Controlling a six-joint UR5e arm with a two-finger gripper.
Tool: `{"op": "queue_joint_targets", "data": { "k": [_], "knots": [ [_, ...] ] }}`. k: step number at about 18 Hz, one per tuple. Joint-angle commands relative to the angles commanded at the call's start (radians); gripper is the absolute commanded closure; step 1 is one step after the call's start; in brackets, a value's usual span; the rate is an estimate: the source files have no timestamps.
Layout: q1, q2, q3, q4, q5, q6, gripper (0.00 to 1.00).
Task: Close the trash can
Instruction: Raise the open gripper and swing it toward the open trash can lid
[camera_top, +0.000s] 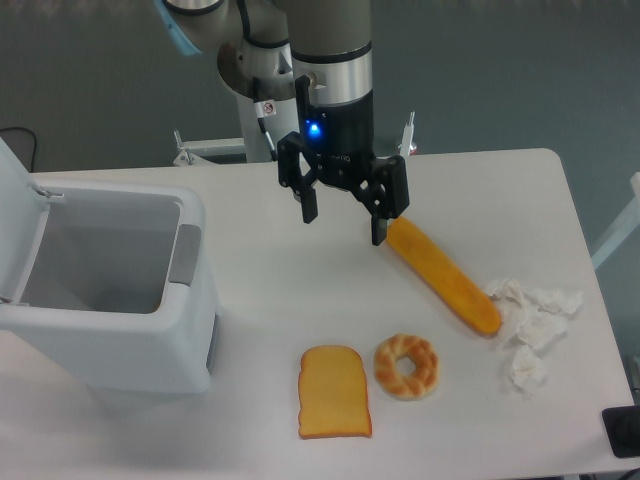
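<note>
**Lid still up, arm not yet at the bin**

Nearest the camera lies a slice of toast (335, 392) with a small ringed doughnut (406, 366) just beside it on the white table (300, 290). Further right a long baguette (445, 275) runs diagonally toward a heap of crumpled tissue (530, 325), the bread's lower end touching or almost touching the paper.

The trash can (115, 290) stands at the left edge of the table, large and white, its mouth open and its inside apparently empty. Its lid (20, 215) is tipped up and back on the far left side, partly cut off by the frame, and a grey latch tab (185, 253) shows on the rim facing the arm.

The gripper (343, 222) hangs above the middle of the table, pointing down, its fingers spread wide and holding nothing — one fingertip lines up in the picture with the upper end of the baguette, though its height and any contact cannot be told.

By my reading the closing has not begun; this is the approach stage. The next move calls for travel left across the bin to the raised lid, getting behind or above its upper edge, then pushing it forward and down until it meets the latch side — without snagging the rim.
</note>
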Motion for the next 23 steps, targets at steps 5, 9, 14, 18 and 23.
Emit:
{"op": "queue_joint_targets", "data": {
  "k": [5, 9, 14, 18, 23],
  "knots": [
    [-0.002, 0.002, 0.000, 0.000, -0.011, -0.014, 0.00],
    [0.002, 0.003, -0.011, 0.002, -0.034, -0.022, 0.00],
    [0.017, 0.023, -0.014, 0.002, -0.087, -0.109, 0.00],
    [0.020, 0.035, -0.012, 0.002, -0.098, -0.239, 0.00],
    [0.012, 0.046, -0.014, 0.002, -0.097, -0.291, 0.00]
  ]
}}
